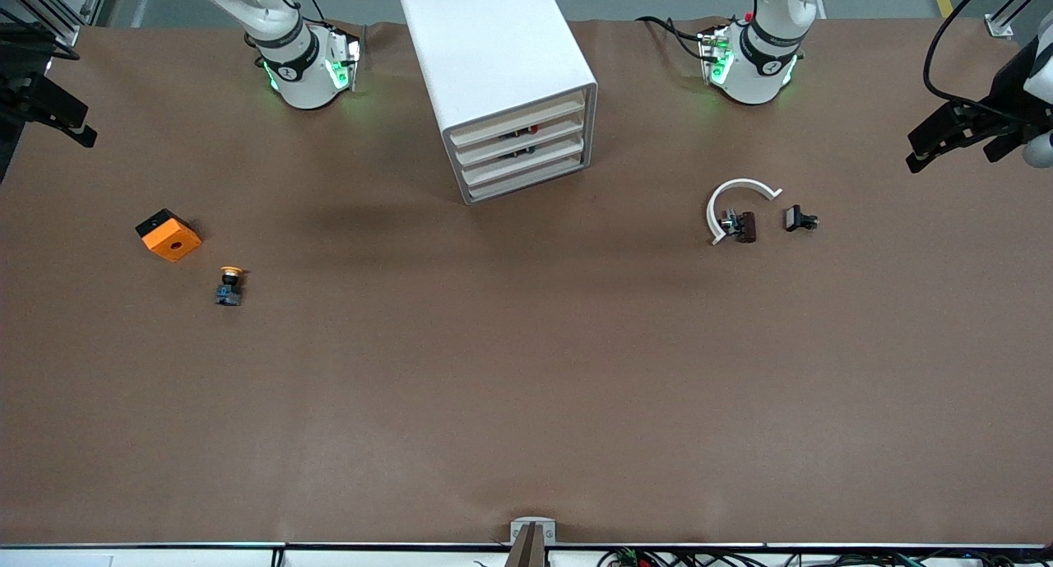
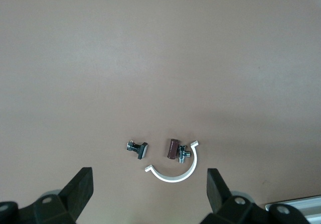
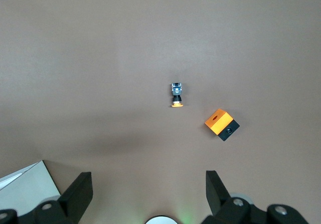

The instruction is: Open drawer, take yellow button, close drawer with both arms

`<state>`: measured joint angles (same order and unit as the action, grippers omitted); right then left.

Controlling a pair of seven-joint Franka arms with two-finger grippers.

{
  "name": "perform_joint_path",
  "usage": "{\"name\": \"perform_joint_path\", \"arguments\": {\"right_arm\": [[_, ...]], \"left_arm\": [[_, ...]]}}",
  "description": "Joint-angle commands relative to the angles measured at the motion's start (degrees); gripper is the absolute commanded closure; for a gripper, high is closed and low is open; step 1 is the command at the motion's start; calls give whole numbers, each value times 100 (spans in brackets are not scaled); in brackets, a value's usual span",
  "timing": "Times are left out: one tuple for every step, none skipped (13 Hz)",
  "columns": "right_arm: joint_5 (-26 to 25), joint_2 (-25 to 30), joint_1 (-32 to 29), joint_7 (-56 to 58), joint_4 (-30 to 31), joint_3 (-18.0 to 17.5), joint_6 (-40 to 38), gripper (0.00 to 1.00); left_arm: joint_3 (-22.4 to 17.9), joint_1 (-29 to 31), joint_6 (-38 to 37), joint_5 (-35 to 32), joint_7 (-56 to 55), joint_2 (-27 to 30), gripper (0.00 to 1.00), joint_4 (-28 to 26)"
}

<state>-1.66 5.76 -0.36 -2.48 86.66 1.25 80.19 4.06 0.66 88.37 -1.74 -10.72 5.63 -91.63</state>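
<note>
Lowest in the frame, the button (image 1: 230, 285) is seen on the table (image 1: 526, 386), outside the cabinet (image 1: 502, 81). Its top drawer (image 1: 517, 123) appears closed. Both the left gripper (image 1: 958, 135) and right gripper (image 1: 57, 114) are held wide open, empty; nothing is begun.

A brown table (image 1: 526, 369) carries a white four-drawer cabinet (image 1: 494, 57) between the arm bases. Toward the right arm's end lie an orange block (image 1: 169, 235) and, nearer the camera, a small button (image 1: 230, 285). Toward the left arm's end lie a white curved clip (image 1: 736, 201), a brown part (image 1: 744, 226) and a black part (image 1: 798, 219).
</note>
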Motion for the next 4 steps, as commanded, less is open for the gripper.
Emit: {"name": "perform_joint_path", "arguments": {"right_arm": [[43, 39, -34, 2, 35, -19, -30, 0], [43, 39, -34, 2, 35, -19, -30, 0], [43, 39, -34, 10, 35, -19, -30, 0], [43, 39, -34, 2, 35, -19, -30, 0]], "left_arm": [[-28, 57, -74, 69, 96, -62, 0, 128], [-28, 48, -74, 95, 96, -79, 0, 137], [-19, 31, -74, 121, 96, -114, 0, 128], [-19, 22, -74, 121, 96, -115, 0, 128]]}}
